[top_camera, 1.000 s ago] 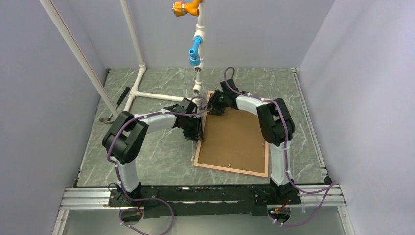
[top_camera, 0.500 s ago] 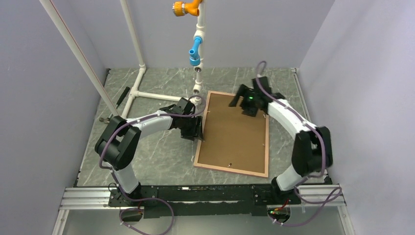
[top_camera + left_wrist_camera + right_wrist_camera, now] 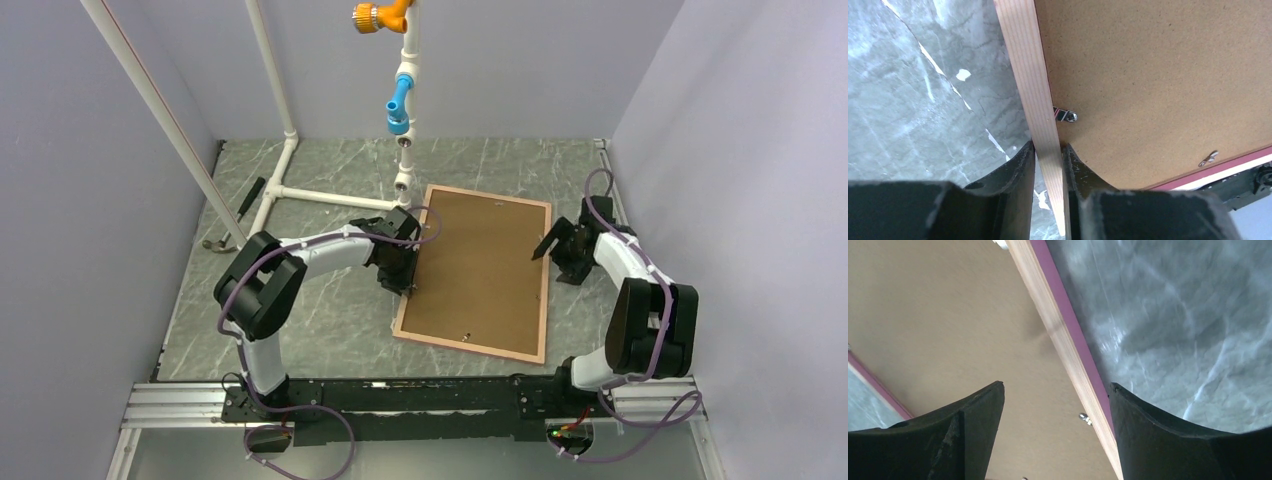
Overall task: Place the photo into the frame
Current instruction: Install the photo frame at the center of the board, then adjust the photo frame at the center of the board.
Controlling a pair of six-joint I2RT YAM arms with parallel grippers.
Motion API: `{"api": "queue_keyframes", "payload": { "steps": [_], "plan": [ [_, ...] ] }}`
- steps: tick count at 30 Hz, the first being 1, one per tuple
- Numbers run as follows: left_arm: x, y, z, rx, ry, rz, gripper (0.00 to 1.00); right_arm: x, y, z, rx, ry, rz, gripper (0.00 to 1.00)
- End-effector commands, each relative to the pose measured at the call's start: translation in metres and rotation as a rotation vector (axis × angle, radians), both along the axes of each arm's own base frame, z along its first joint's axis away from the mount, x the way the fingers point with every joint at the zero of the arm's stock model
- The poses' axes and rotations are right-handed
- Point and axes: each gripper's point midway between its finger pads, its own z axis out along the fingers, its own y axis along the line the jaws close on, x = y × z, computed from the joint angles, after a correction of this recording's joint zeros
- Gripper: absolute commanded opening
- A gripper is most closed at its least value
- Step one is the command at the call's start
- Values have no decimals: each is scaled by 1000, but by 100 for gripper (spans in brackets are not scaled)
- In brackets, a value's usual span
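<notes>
The frame (image 3: 545, 300) lies face down on the marble table, tan wood rails up, with the brown backing board (image 3: 480, 265) set in it. My left gripper (image 3: 408, 285) is shut on the frame's left rail (image 3: 1028, 75); in the left wrist view both fingers (image 3: 1018, 170) press that rail, close to a small metal tab (image 3: 1064, 115). My right gripper (image 3: 550, 250) hovers open over the frame's right rail (image 3: 1058, 325), with one finger above the backing board (image 3: 948, 315) and the other above the table. The photo is hidden.
A white pipe stand (image 3: 290, 150) with blue and orange fittings (image 3: 398, 105) rises at the back left, close to the frame's far left corner. A black tool (image 3: 250, 195) lies beside the stand's foot. Grey walls enclose the table on three sides.
My right arm has swung from the frame's far left corner across to its right edge and has opened. My left gripper opened briefly and has closed on the left rail.
</notes>
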Motion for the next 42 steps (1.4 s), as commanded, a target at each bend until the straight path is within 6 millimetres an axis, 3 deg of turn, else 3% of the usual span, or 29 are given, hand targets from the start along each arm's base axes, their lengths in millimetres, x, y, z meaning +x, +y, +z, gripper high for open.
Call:
{"api": "queue_keyframes", "payload": {
  "steps": [1,7,12,17,19,23,27,29,32,36,40,42],
  "plan": [
    [23,-7,7,39,-110,-79,19,-27,17,-14,71,35,27,78],
    [40,-30,11,33,-151,-165,19,-61,47,-27,202,65,22,78],
    [58,-54,20,35,-203,-240,22,-80,79,-14,289,34,2,78],
    [65,-73,27,76,-249,-302,33,-108,128,1,378,16,20,78],
    [63,-69,28,117,-263,-300,48,-120,146,4,437,12,19,78],
    [61,-41,48,216,-326,-197,82,-133,162,9,464,11,72,81],
    [45,-21,87,181,-348,-92,92,-136,173,16,463,12,162,87],
    [29,-7,94,173,-317,-45,93,-135,180,24,452,-2,222,91],
    [3,13,86,160,-235,41,94,-131,192,38,440,-26,297,97],
    [-23,18,59,50,-95,157,92,-118,207,60,392,-75,393,99],
    [-35,23,22,-11,17,267,87,-97,217,85,362,-145,453,99],
    [-33,22,12,-42,39,295,85,-83,212,91,296,-178,460,99]
  ]
}}
